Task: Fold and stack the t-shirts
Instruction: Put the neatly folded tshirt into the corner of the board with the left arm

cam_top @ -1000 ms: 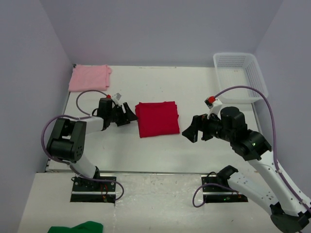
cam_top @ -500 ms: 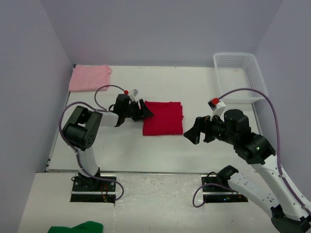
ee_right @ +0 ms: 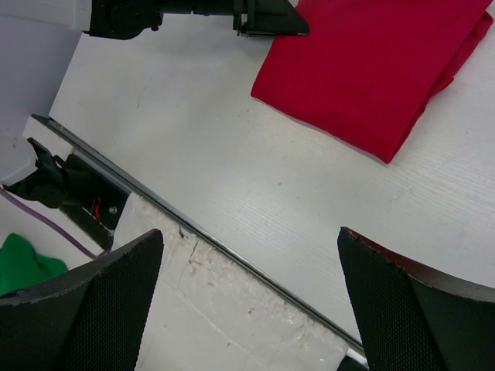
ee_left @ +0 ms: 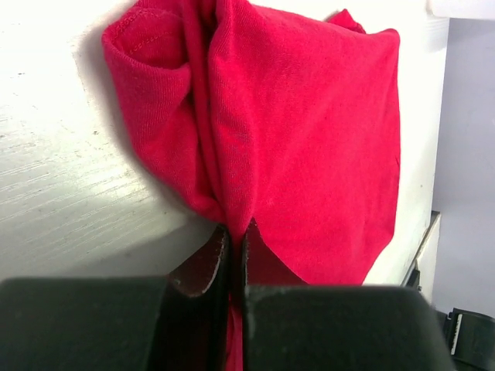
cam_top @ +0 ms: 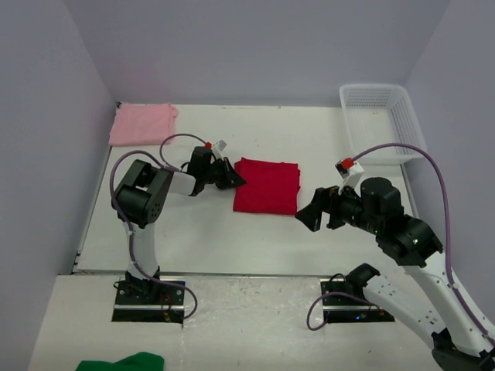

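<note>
The red t-shirt (cam_top: 267, 185) lies folded in a rough square at the middle of the table, also seen in the left wrist view as bunched red cloth (ee_left: 309, 131) and in the right wrist view as the red t-shirt (ee_right: 371, 69). My left gripper (cam_top: 234, 179) is shut on the shirt's left edge, with cloth pinched between the jaws (ee_left: 236, 239). The pink t-shirt (cam_top: 142, 124) rests folded at the far left corner. My right gripper (cam_top: 311, 214) hangs open to the right of the red shirt, nothing between its fingers (ee_right: 247, 286).
A white mesh basket (cam_top: 384, 124) stands at the far right. A green cloth (cam_top: 124, 362) lies on the near floor by the left base, also seen as green cloth (ee_right: 23, 267). The table's near metal edge (ee_right: 201, 232) runs under the right gripper.
My left gripper slid right, pushing the red shirt rightward, and shut on its left edge. The right gripper drifted slightly right, still open.
</note>
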Robot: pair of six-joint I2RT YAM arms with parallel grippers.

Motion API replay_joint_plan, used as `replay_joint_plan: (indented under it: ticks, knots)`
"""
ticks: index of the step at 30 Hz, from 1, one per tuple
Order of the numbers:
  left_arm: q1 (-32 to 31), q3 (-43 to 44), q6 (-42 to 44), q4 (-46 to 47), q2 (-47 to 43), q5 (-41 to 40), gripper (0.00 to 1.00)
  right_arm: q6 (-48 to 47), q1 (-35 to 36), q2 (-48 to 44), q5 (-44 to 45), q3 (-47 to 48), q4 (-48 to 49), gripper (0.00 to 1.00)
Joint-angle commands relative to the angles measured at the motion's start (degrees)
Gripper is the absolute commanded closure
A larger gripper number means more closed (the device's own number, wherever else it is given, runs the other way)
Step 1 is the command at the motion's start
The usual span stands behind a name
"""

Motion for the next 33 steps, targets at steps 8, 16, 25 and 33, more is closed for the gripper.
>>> replay_joint_plan:
  ticks: [8,16,25,33]
  knots:
    - [-0.41,4.68,16.93,-27.94,-8.04,-14.40,1.00,1.44,0.18,-0.51,-0.26,-3.62,1.10,0.06]
    - [0.12,17.08,26.71,-38.97,-12.27,-26.18,1.00,1.62,0.10,0.98,-0.97,-5.82,1.72,0.07]
    - [2.57,29.12,35.59,-42.66,-10.87,-29.18,1.00,1.09,0.10,4.06,-2.55,-6.34,2.07,0.07]
    - [7.06,42.21,42.62,-45.65,-5.60,-28.48,1.00,0.21,0.18,8.10,-4.40,-7.93,4.00,0.08]
